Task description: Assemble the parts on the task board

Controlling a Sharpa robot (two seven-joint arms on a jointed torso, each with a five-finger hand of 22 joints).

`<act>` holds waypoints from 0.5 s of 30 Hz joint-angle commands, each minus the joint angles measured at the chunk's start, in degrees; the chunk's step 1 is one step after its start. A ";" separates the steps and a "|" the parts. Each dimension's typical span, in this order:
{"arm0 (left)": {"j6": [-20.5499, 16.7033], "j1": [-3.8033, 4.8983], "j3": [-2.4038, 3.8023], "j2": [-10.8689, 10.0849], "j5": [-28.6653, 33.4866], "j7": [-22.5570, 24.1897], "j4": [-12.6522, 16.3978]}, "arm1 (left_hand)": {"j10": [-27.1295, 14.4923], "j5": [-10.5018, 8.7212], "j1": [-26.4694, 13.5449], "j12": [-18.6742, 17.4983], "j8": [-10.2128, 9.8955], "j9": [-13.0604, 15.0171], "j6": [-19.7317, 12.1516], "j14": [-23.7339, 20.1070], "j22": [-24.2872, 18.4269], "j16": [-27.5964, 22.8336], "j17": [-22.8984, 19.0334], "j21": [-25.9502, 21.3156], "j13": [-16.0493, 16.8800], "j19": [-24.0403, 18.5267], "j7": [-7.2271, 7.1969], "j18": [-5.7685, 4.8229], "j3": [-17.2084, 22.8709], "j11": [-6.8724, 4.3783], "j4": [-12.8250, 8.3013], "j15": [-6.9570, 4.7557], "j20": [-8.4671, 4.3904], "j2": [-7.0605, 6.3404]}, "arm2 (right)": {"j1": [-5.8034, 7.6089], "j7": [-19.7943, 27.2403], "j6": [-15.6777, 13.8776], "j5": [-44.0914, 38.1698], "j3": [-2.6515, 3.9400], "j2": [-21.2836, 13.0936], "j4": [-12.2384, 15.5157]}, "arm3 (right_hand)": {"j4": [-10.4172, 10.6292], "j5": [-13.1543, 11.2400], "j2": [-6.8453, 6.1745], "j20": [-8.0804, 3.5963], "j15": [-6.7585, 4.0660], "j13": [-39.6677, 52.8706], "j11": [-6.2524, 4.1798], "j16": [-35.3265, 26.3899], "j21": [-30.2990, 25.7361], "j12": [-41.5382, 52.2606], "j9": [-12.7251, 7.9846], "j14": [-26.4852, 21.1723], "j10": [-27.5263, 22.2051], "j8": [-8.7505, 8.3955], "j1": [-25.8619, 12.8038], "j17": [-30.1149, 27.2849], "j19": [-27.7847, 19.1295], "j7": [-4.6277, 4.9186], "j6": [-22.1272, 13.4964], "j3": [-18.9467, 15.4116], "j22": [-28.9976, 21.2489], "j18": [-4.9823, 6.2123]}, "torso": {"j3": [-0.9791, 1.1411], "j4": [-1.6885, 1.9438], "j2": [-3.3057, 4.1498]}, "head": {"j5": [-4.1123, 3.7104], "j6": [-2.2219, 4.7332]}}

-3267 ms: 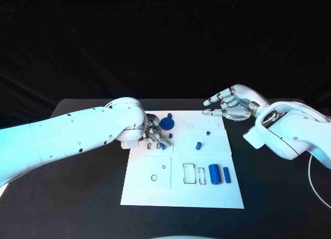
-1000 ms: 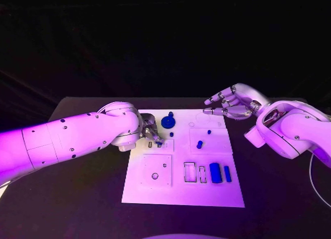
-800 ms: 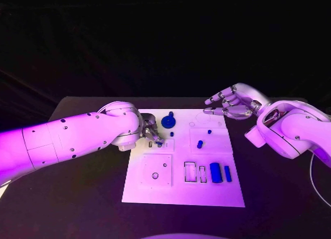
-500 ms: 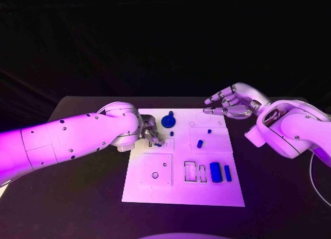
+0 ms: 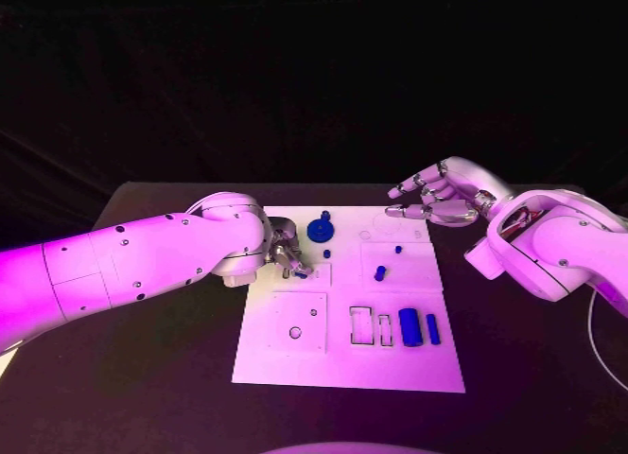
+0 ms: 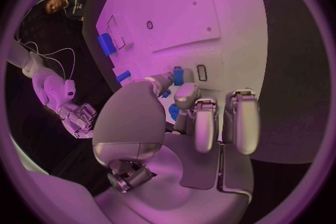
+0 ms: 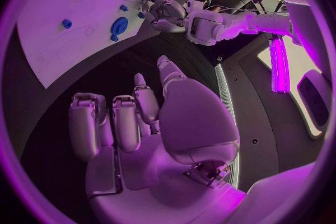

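While you look from the bottom of the frame upward, the task board [image 5: 348, 364] sits centre; your left hand [image 5: 286, 253] pinches a small blue part [image 6: 178, 75] at its upper-left; your right hand [image 5: 438, 196] hovers upper right, fingers apart, empty.

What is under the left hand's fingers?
The left hand hangs over the white board, by a small blue part and a slot. It pinches the part.
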 commanded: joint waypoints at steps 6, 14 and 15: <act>3.08 -0.56 -0.46 0.82 2.25 -1.04 -1.69 | 0.74 0.14 -3.80 0.22 0.60 0.63 0.52 6.02 9.24 0.17 15.08 0.02 0.20 3.70 -0.65 -0.95 9.43 0.05 -7.31 0.46 0.16 2.03 | -0.04 0.17 0.73 -0.93 0.00 0.13 0.08 | 0.04 0.35 0.65 0.01 -0.04 -0.09 -0.34 -0.26 -0.43 -0.07 0.04 3.57 -0.02 0.17 -0.15 3.44 -0.30 0.12 0.38 -0.29 4.39 0.51 | 0.02 -0.03 -0.02 | 0.02 0.04; 4.26 -0.56 -0.49 1.59 3.12 -1.11 -2.92 | 1.37 0.17 -8.32 1.16 0.77 0.92 1.55 6.02 9.55 0.17 15.08 0.17 1.13 3.83 -1.09 -1.00 9.09 -0.29 -5.05 0.19 -0.05 3.40 | -0.04 0.08 0.89 -0.84 0.00 0.04 0.17 | 0.04 0.35 0.65 0.01 -0.04 -0.09 -0.34 -0.26 -0.43 -0.07 0.04 3.57 -0.02 0.17 -0.15 3.44 -0.30 0.12 0.38 -0.29 4.39 0.51 | 0.01 -0.08 0.04 | -0.05 -0.03; 4.34 -0.56 -0.49 1.64 3.15 -1.11 -3.00 | 1.44 0.17 -8.72 1.24 0.78 0.94 1.68 6.02 9.53 0.17 15.08 0.16 1.20 3.82 -1.15 -1.00 9.07 -0.34 -4.92 0.15 -0.09 3.46 | -0.04 0.07 0.93 -0.83 0.00 0.03 0.18 | 0.04 0.35 0.65 0.01 -0.04 -0.09 -0.34 -0.26 -0.43 -0.07 0.04 3.57 -0.02 0.17 -0.15 3.44 -0.30 0.12 0.38 -0.29 4.39 0.51 | 0.01 -0.05 0.04 | -0.08 -0.01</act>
